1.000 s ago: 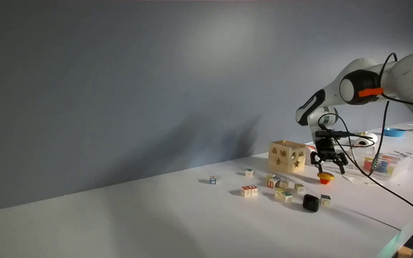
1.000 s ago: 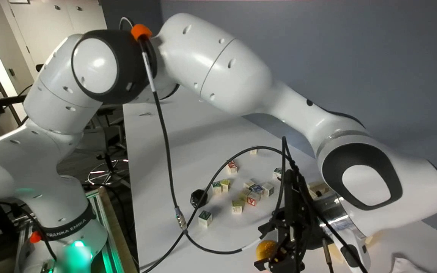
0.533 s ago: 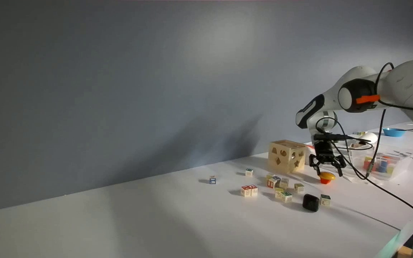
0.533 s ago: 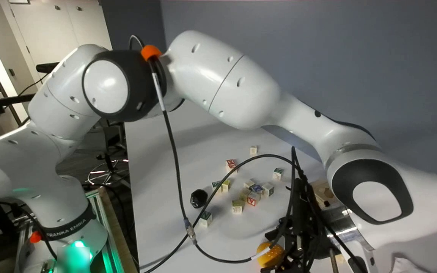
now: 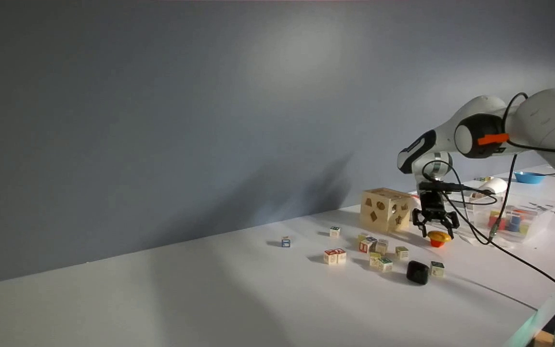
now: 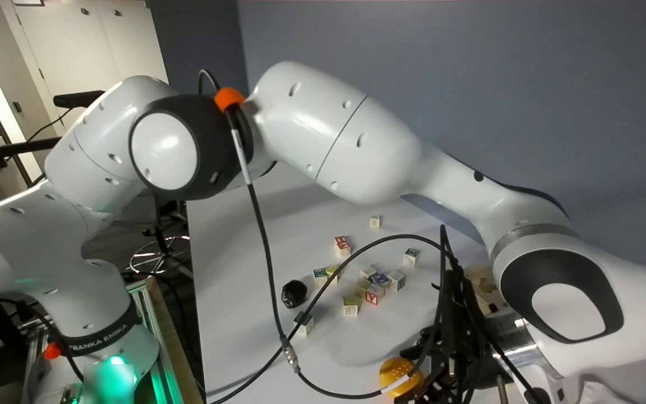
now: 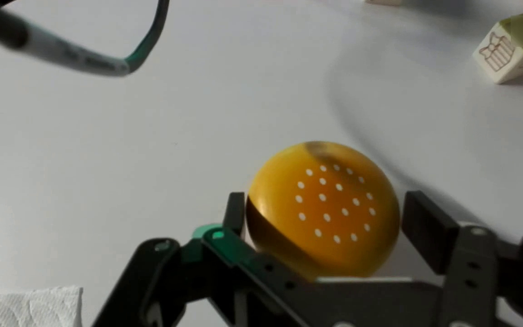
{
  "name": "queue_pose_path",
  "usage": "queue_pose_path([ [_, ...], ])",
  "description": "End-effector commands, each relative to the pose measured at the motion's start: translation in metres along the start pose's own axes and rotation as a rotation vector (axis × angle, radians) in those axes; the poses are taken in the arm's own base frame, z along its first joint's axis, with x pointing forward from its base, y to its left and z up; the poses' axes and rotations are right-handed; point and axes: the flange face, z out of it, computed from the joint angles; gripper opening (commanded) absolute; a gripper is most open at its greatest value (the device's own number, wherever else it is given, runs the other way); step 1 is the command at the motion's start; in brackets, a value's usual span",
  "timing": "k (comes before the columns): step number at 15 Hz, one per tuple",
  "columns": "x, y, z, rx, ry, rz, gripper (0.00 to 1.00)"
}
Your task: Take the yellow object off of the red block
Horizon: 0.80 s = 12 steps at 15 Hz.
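The yellow object [image 5: 439,236] is a domed bun shape with white dots. It sits on top of the tiny red block [image 5: 436,244] on the white table, in an exterior view. In the wrist view the yellow object [image 7: 325,209] fills the space between the black fingers, and the red block is hidden beneath it. My gripper [image 7: 325,204] is open, with one finger pad [image 7: 234,211] close by the left edge and the other just right of it. I cannot tell whether either pad touches it. The yellow object [image 6: 398,377] is partly covered by the gripper and cable in an exterior view.
Several letter blocks [image 6: 374,294] and a small black piece [image 5: 417,273] lie nearby. A tan wooden cube [image 5: 378,212] with holes stands behind. A clear bin [image 5: 537,229] with coloured pieces is farther right. A white cloth [image 7: 25,306] lies nearby. A black cable loops beside the gripper.
My gripper has come down and shifted so that its fingers stand on either side of the yellow object. The yellow object and red block have stayed in place.
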Motion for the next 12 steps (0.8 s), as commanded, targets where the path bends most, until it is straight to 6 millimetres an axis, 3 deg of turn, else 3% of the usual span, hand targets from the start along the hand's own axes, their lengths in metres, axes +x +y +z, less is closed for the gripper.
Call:
queue_pose_path([
  [1, -0.002, -0.002, -0.01, 0.027, 0.0, 0.004, 0.57],
  [6, -0.044, -0.001, -0.043, 0.0, 0.111, 0.029, 0.55],
  [9, -0.072, 0.004, -0.066, -0.003, 0.261, 0.099, 0.55],
  [12, -0.092, -0.004, -0.081, 0.032, 0.431, 0.168, 0.55],
])
